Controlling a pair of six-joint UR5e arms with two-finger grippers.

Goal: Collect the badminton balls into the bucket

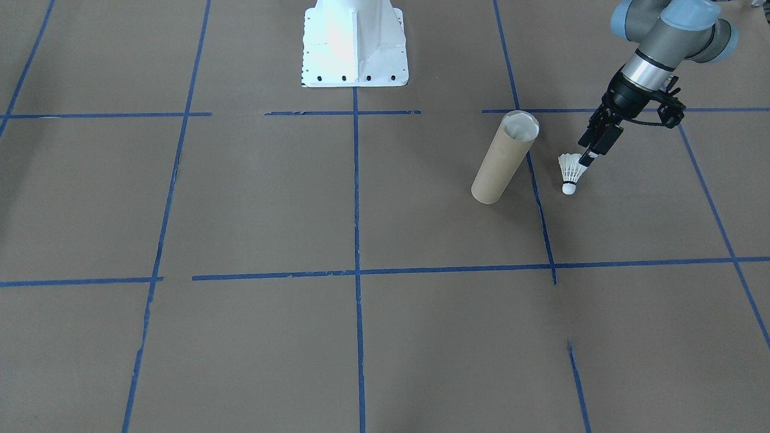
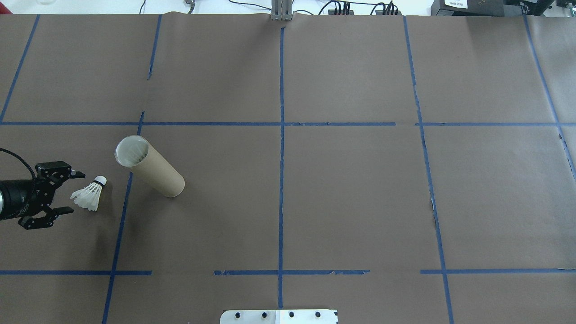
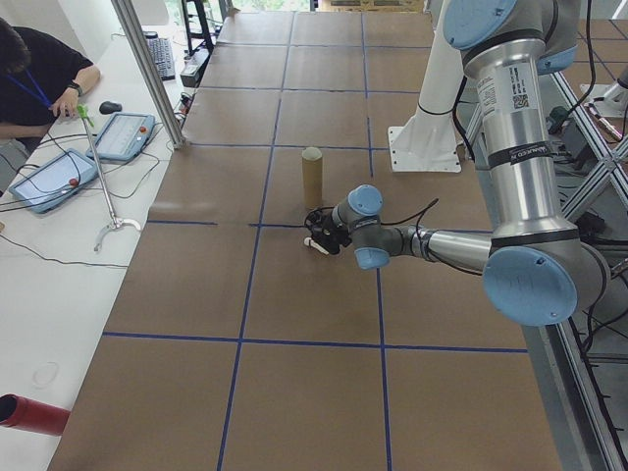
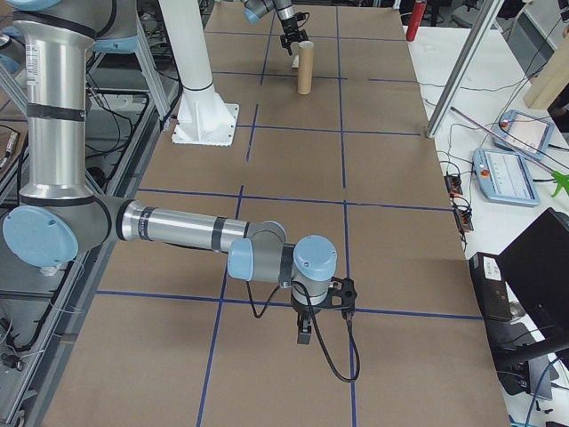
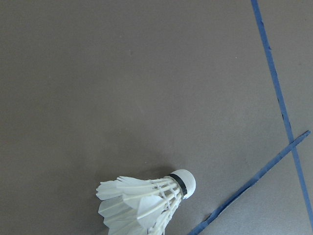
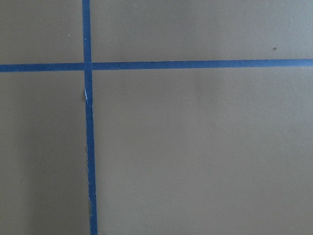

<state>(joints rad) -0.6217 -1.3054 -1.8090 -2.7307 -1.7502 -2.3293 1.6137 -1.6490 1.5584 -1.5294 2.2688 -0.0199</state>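
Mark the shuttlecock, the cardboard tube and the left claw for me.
shuttlecock point(image 2: 89, 195): overhead exterior view, on the feather skirt.
cardboard tube point(image 2: 157, 172): overhead exterior view, on the brown side wall.
left claw point(image 2: 72, 191): overhead exterior view, midway between the open fingertips, at the skirt's edge.

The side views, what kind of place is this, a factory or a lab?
Most likely a robotics lab: a table covered in brown paper with a blue tape grid, teach pendants and cables on a side bench, and a person seated there.
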